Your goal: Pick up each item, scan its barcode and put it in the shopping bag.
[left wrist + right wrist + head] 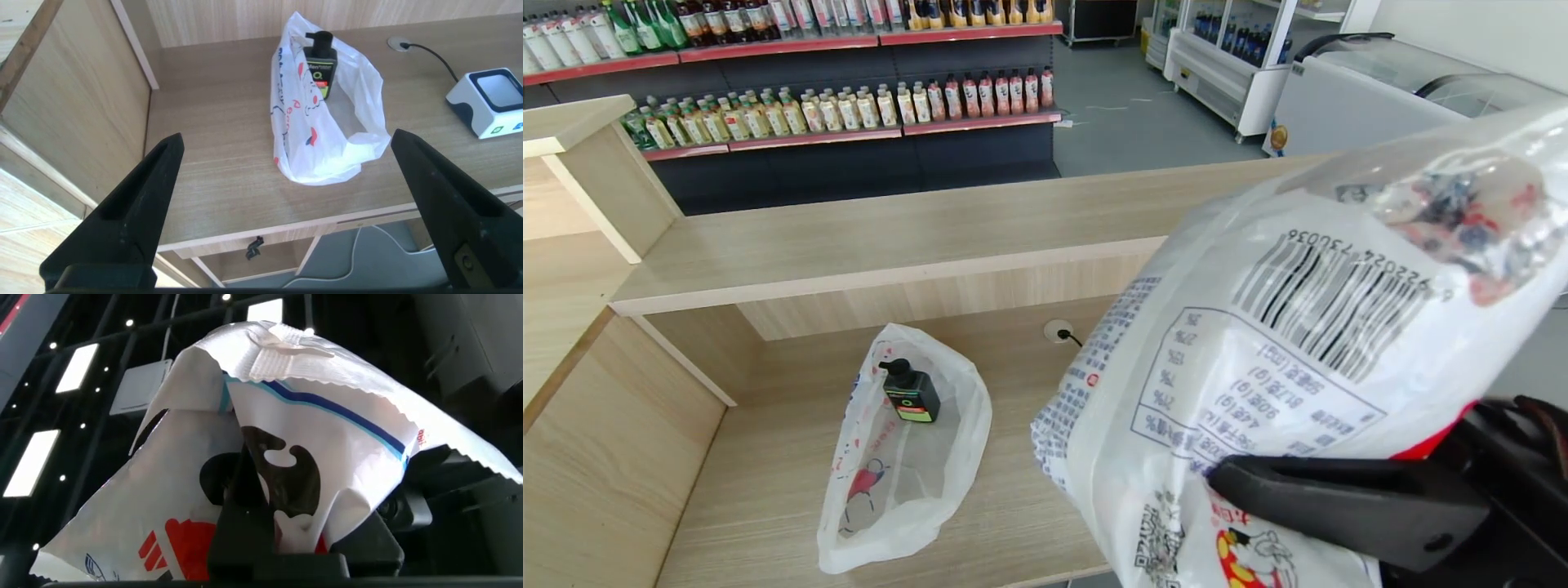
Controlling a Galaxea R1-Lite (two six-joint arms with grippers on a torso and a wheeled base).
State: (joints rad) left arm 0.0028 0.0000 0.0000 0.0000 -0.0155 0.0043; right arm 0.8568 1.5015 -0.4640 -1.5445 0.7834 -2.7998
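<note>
My right gripper point(1347, 498) is shut on a white snack packet point(1298, 359), held high and close to the head camera with its barcode point(1331, 306) facing me. In the right wrist view the packet point(327, 433) is crumpled between the black fingers point(245, 514). The white plastic shopping bag point(898, 457) lies open on the wooden counter, with a dark bottle point(911, 392) resting inside it. In the left wrist view my left gripper point(286, 220) stands open above the counter's near edge, short of the shopping bag point(327, 122) and the bottle point(319, 64).
A white barcode scanner point(489, 102) sits on the counter to the right of the bag, near a cable port point(1058, 330). Wooden counter walls point(621, 457) rise at the left and back. Shelves of bottles point(841, 110) and freezers stand beyond.
</note>
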